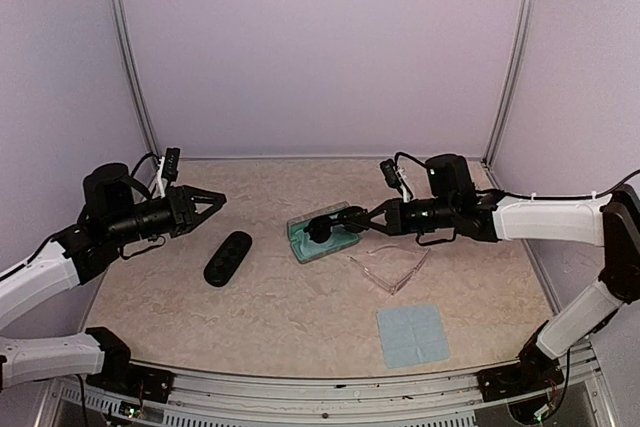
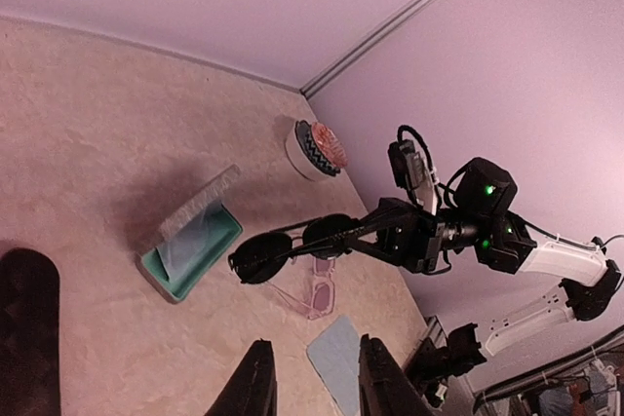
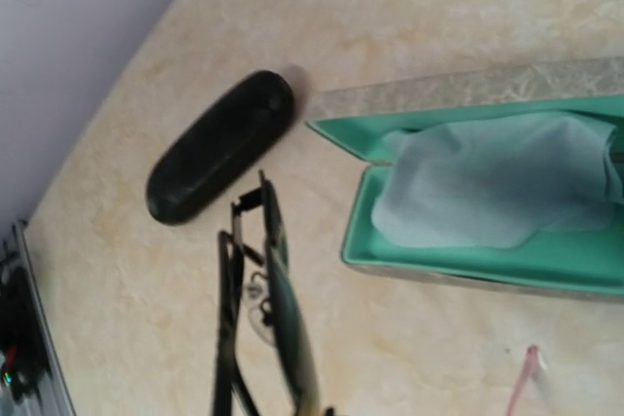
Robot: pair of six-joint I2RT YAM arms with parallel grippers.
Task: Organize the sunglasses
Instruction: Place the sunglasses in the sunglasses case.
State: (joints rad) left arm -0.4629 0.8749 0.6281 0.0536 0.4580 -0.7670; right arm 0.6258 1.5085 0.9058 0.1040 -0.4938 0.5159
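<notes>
The left arm (image 1: 35, 285) and right arm (image 1: 548, 217) share glossy white shell links, black cylindrical joint housings and thin looping black cables (image 2: 409, 127), small green lights (image 2: 485, 189) dot the right wrist, and the left gripper (image 1: 218, 201) and right gripper (image 1: 348, 221) are black with slim tapering fingers.

There are two pairs of sunglasses: one dark-lensed pair (image 1: 325, 229) with a thin black wire frame, and one clear pinkish pair (image 1: 392, 269) in plastic. There are two cases: one black oval case (image 1: 228, 258) and one grey rectangular case (image 3: 458, 262) lined in teal. Two pale blue cloths show: one flat cloth (image 1: 412, 334) on the table (image 1: 300, 327) and one folded cloth (image 3: 487, 187) inside the grey case. One small round object (image 2: 317, 148) has a zigzag band. There are two claws: the left claw (image 1: 218, 199) and the right claw (image 1: 352, 221).
</notes>
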